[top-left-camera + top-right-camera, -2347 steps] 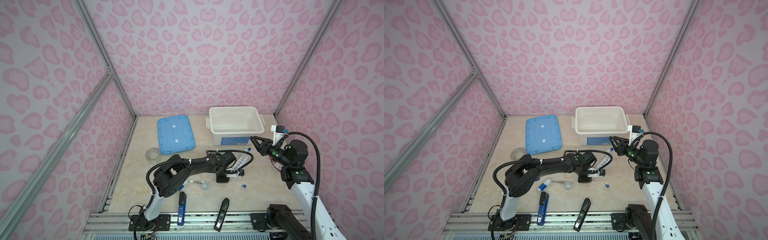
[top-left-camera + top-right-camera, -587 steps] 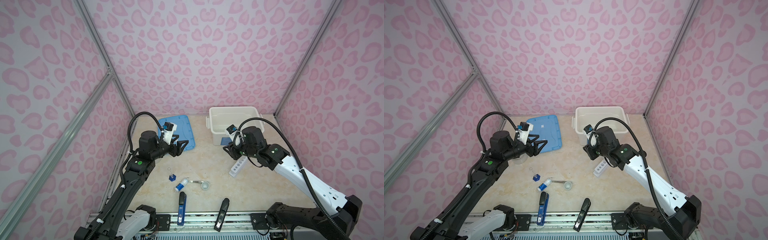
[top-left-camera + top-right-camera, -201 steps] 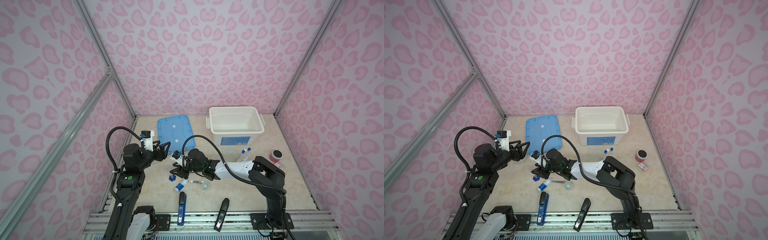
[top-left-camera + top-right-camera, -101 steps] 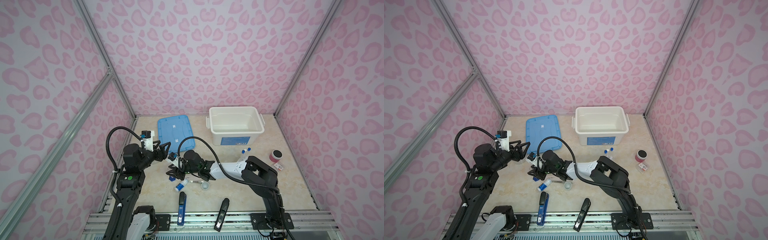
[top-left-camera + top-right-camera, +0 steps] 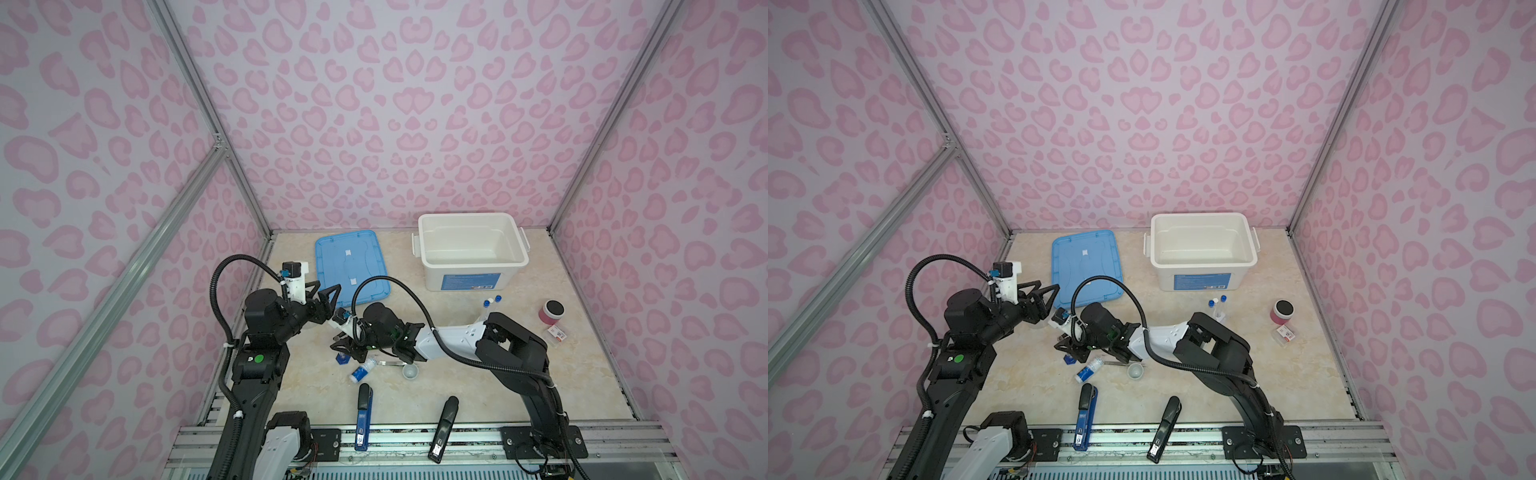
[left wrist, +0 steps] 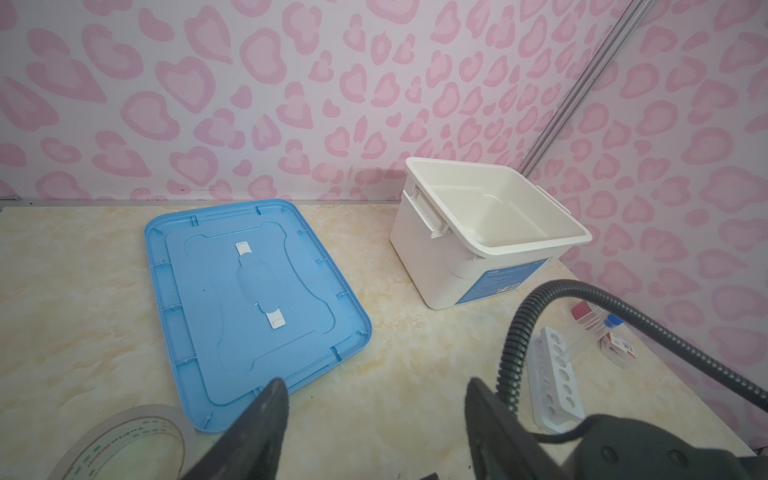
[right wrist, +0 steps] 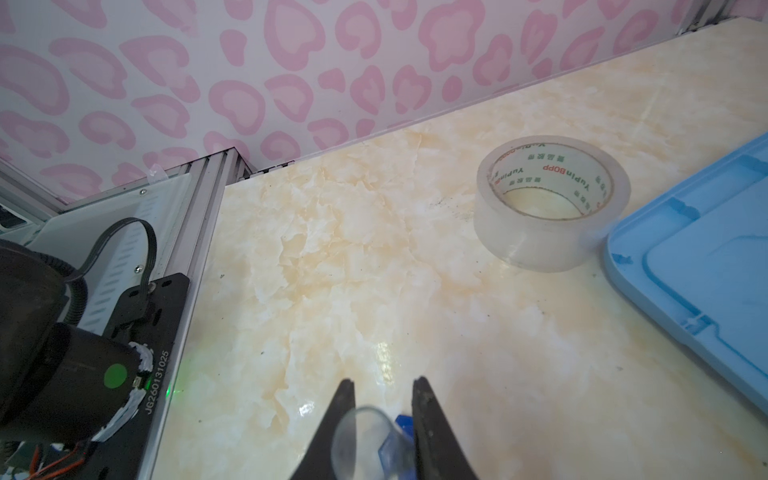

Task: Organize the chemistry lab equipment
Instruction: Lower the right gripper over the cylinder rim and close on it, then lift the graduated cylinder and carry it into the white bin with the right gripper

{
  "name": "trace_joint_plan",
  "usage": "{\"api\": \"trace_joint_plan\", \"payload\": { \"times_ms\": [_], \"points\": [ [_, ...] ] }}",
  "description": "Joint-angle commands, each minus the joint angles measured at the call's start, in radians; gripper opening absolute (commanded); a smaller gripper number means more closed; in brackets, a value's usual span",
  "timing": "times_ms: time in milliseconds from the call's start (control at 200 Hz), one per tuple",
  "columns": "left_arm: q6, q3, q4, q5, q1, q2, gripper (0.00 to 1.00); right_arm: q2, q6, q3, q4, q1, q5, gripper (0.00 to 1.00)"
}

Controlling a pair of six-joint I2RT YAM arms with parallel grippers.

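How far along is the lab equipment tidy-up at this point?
Done: capped test tubes stand in the white rack. In hand: the right tool straddles the blue-based cylinder; the left tool hangs open. Left: the bottle, tweezers and tiny cup lie loose; the white bin is empty.

Enclosed robot test cell.
Pink heart-print walls (image 5: 374,104), aluminium frame posts (image 5: 220,143), marble-look tabletop (image 5: 590,374), arm-mounting rail (image 5: 399,440).

"YuPinBOPP" inside clear tape roll (image 7: 536,243); "JG260131025" on left arm (image 7: 83,374).
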Motion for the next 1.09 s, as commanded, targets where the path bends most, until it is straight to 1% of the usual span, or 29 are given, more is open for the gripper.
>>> {"api": "trace_joint_plan", "payload": {
  "times_ms": [0, 240, 650, 740, 880, 990, 1090],
  "points": [
    [0.016, 0.009, 0.004, 0.002, 0.000, 0.003, 0.70, 0.006, 0.007, -0.004, 0.031, 0.001, 0.017, 0.22],
    [0.016, 0.008, 0.005, 0.004, 0.000, 0.002, 0.70, -0.012, 0.010, -0.016, 0.043, 0.006, 0.024, 0.18],
    [0.021, 0.011, -0.001, 0.002, 0.001, -0.001, 0.70, -0.090, 0.007, -0.057, 0.018, 0.002, 0.070, 0.15],
    [0.024, 0.014, -0.002, 0.004, 0.000, 0.005, 0.70, -0.135, 0.015, -0.087, 0.008, -0.010, 0.082, 0.15],
    [0.027, 0.019, -0.001, 0.012, 0.001, 0.013, 0.70, -0.239, 0.051, -0.166, -0.002, -0.062, 0.085, 0.15],
    [0.008, 0.023, 0.028, 0.040, 0.000, 0.002, 0.70, -0.342, 0.040, -0.213, -0.051, -0.104, 0.109, 0.15],
    [0.009, 0.056, 0.018, 0.030, -0.001, 0.004, 0.70, -0.412, 0.032, -0.241, -0.099, -0.145, 0.118, 0.15]
  ]
}}
